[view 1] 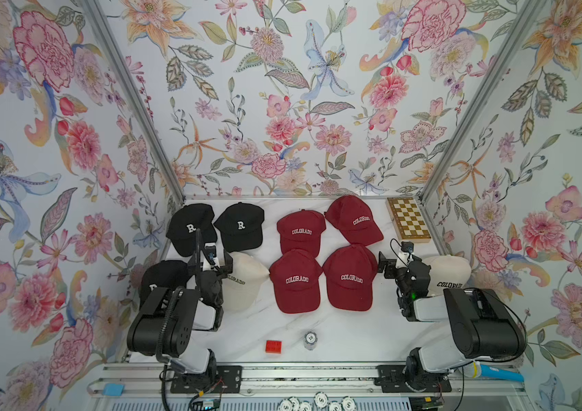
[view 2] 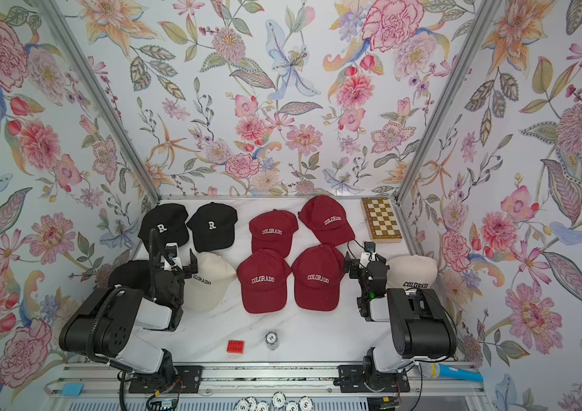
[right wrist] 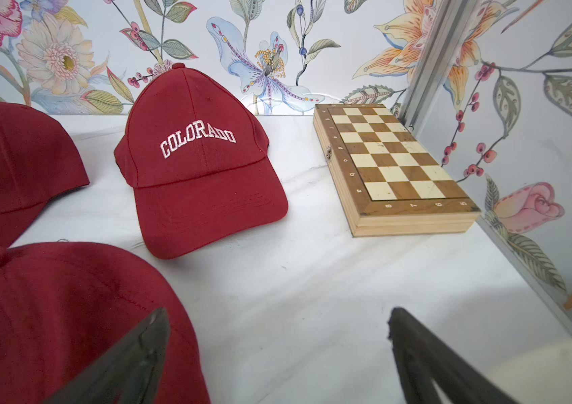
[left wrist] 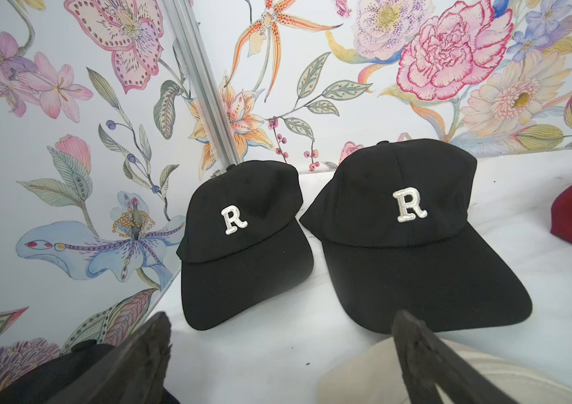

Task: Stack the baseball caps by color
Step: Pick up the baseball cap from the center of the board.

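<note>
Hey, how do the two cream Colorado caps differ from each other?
The left cream cap lies between the black caps and the red caps; the right cream cap lies apart, at the far right. The left cream cap's brim mostly shows; the right cream cap's brim is hidden behind the right arm. Both are cream with black COLORADO.

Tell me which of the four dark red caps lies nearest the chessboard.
The back-row dark red cap on the robot's right: it alone sits beside the chessboard. The other three lie further left or nearer the robot.
</note>
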Robot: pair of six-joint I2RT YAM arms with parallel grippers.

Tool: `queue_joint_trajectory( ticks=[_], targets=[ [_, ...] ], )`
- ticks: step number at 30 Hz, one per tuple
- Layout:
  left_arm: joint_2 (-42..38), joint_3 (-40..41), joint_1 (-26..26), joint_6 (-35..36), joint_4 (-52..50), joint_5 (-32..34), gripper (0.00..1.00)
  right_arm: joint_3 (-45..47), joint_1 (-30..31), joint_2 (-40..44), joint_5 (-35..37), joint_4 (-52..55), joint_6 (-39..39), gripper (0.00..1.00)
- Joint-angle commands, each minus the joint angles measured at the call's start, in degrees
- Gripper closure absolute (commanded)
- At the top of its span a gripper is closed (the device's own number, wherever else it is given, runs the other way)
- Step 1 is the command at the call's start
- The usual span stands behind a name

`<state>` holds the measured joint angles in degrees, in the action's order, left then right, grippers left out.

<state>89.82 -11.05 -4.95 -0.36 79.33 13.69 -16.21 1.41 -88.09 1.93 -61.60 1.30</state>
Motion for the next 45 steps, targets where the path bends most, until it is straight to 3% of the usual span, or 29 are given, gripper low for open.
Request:
queue_joint_trajectory(
  ticks=[1,45],
  targets=[
    [0.7,-0.8,-0.6,0.9,1.7,-0.5,0.00,-0.9,0.1,-0.5,0.7,-1.1,0.9,0.01],
    [0.6,-1.2,-0.1,0.5,0.9,-1.6,0.00,-1.0,-0.4,-0.6,-0.1,-1.0,0.6,0.01]
  ],
)
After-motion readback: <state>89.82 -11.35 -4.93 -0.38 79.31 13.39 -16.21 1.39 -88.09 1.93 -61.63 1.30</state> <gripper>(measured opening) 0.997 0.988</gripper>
